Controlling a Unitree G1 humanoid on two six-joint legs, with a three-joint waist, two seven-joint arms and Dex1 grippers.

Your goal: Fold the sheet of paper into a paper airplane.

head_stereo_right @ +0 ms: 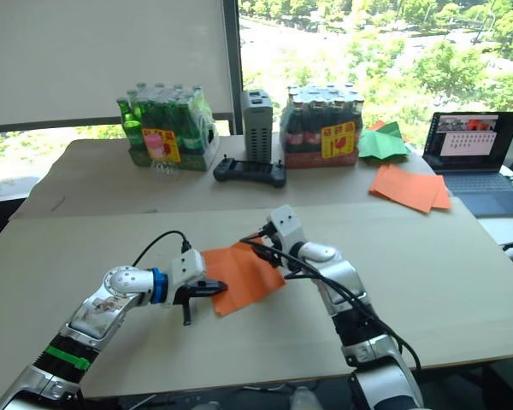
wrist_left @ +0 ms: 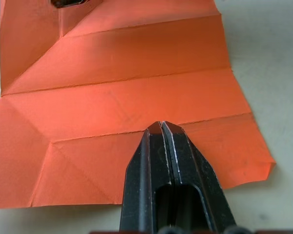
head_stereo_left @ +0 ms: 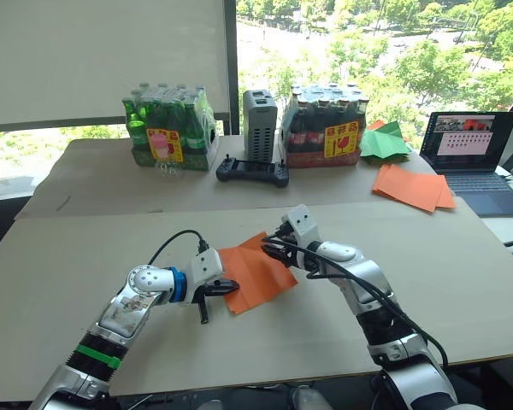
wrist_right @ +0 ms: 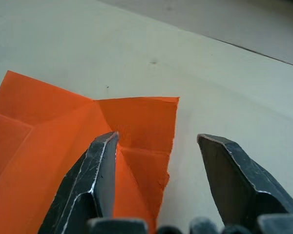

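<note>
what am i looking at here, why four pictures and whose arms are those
The arms belong to a humanoid robot. The two wide pictures come from cameras in its head, looking down over a table. The two close-ups come from a camera on each wrist, looking along that gripper's black fingers. In the middle lies a creased orange sheet of paper, to be folded into an airplane. The left gripper is shut, its tip over the sheet. The right gripper is open over a corner. Further back: two bottle packs, a controller, spare paper and a laptop.
</note>
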